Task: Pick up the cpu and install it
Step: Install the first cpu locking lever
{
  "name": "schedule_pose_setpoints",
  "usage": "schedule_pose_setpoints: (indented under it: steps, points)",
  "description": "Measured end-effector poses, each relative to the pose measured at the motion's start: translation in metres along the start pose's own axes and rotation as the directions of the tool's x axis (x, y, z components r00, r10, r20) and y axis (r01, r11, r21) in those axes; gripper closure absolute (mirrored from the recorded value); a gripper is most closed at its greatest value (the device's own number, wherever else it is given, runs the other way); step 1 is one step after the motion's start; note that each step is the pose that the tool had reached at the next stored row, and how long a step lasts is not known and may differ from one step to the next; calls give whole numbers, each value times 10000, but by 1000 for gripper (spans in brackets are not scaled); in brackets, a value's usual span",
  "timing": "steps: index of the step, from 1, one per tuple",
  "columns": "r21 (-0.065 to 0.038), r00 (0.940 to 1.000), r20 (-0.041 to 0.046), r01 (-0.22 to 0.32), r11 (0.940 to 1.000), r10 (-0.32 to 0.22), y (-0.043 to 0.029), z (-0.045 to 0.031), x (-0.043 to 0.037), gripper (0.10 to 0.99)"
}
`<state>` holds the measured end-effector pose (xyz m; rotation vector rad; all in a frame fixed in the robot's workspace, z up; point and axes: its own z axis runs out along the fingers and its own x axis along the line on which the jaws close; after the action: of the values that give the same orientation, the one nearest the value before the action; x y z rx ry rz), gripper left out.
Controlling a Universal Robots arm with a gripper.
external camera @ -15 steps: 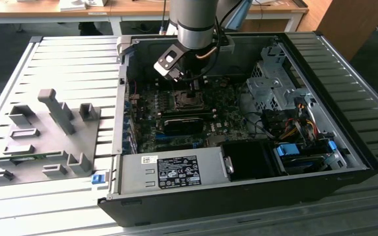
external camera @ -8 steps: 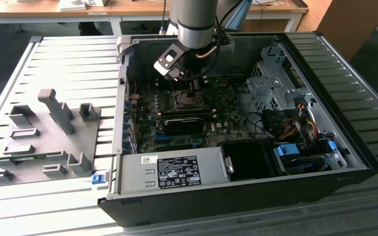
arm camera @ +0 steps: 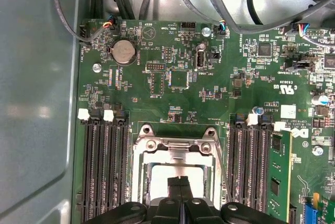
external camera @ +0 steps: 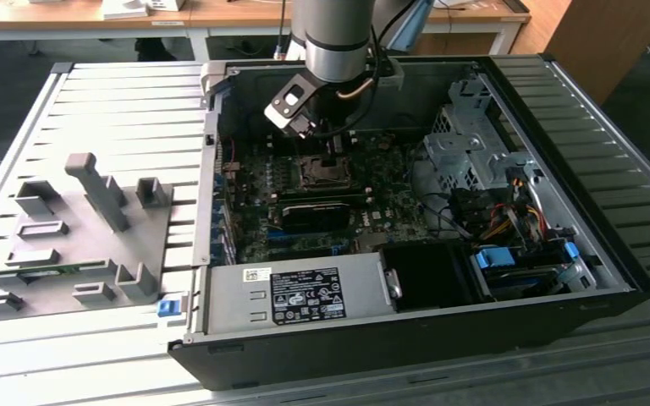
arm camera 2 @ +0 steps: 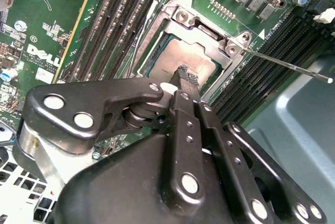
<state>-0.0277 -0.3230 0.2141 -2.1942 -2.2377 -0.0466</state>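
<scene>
My hand [arm camera 2: 184, 73] hangs directly over the socket [arm camera 2: 196, 41] on the motherboard [arm camera: 183, 77], and my two fingertips [arm camera 2: 189, 78] are pressed together with no gap between them and nothing held. They sit on, or just above, the silvery top of the cpu [arm camera 2: 183, 59]; I cannot tell whether they touch it. In the first wrist view the same closed tips [arm camera: 179, 183] stand over the pale metal square [arm camera: 178, 174] inside the socket frame.

The cpu lies flat in the socket, inside the metal frame, face up. Being square it has no real long axis. Its edges run parallel to the frame's edges, so it looks seated square rather than cocked, though my own fingers hide its near part.

The danger I see is pressure. If I bear down with the tips closed on the lid while the chip sits even slightly off its seat, I judge that the contacts beneath could bend. A sideways drag of the tips could also slide the chip out of register. The thin retention lever [arm camera 2: 285, 63] stands out from the socket's corner, close beside my hand, and a careless sweep could catch it. Memory slots [arm camera: 104, 166] flank the socket on both sides, one holding a green memory stick [arm camera: 277, 177].
</scene>
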Motion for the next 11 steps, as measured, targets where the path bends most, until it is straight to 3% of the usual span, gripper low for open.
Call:
schedule_pose_setpoints:
  steps: [11]
  points:
    - [0,10000,0,0,10000,0,1,-26,1,980]
